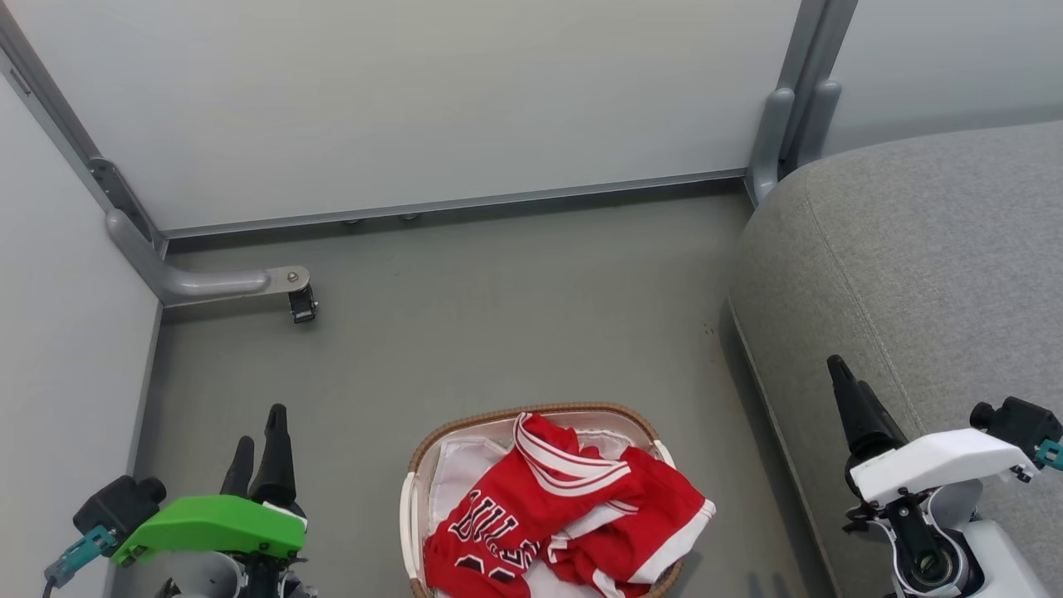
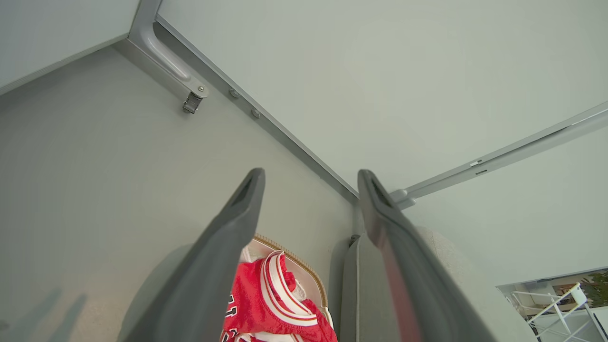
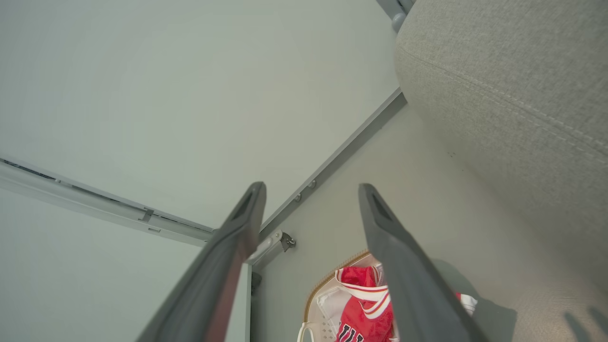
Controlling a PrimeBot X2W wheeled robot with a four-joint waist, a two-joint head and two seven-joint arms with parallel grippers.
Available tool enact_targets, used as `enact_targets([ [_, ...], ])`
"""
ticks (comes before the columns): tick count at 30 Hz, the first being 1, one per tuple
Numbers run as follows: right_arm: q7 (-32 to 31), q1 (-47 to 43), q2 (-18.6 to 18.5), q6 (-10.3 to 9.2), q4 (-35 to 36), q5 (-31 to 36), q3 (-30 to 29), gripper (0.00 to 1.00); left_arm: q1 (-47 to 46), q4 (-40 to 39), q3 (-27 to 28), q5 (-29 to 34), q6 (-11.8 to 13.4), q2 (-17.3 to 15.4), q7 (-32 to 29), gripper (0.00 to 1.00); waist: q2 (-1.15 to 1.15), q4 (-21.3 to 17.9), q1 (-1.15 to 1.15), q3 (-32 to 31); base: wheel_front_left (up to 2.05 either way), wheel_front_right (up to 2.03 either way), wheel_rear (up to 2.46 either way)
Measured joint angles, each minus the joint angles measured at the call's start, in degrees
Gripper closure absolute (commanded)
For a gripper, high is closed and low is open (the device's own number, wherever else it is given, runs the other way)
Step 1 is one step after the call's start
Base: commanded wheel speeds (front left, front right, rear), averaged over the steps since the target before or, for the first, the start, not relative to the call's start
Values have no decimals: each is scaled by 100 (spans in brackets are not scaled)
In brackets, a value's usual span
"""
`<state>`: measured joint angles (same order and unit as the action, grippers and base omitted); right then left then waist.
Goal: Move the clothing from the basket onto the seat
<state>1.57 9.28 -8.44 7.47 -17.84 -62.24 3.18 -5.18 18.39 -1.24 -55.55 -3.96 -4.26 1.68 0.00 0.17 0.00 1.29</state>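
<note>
- Nothing is moved yet: the clothing (image 1: 556,515) lies heaped in the basket (image 1: 531,413), between the two grippers (a red edge hangs over the rim).
- The left gripper (image 1: 260,425) and right gripper (image 1: 849,374) both have spread fingers, empty and clear of the cloth.
- The seat (image 1: 913,249), just beside the right gripper, has no clothing on its visible part, so the whole transfer remains.

Red clothing (image 1: 556,507), grey seat (image 1: 913,249).

Matt red cloth clothing (image 1: 531,515), woven-rimmed plastic basket (image 1: 408,519), matt grey fabric seat (image 1: 913,266), smooth grey floor (image 1: 498,316)
</note>
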Motion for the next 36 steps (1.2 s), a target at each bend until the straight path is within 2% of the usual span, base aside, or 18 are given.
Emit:
enact_targets([
  [19,363,147,-210,0,-381,1649,464,0,-42,56,-489,1482,615,-216,365,0,0,10,0,50,0,0,0],
  [36,655,164,-246,1,-541,2700,638,0,75,-168,-655,2505,855,-245,647,0,0,-9,0,99,0,0,0],
])
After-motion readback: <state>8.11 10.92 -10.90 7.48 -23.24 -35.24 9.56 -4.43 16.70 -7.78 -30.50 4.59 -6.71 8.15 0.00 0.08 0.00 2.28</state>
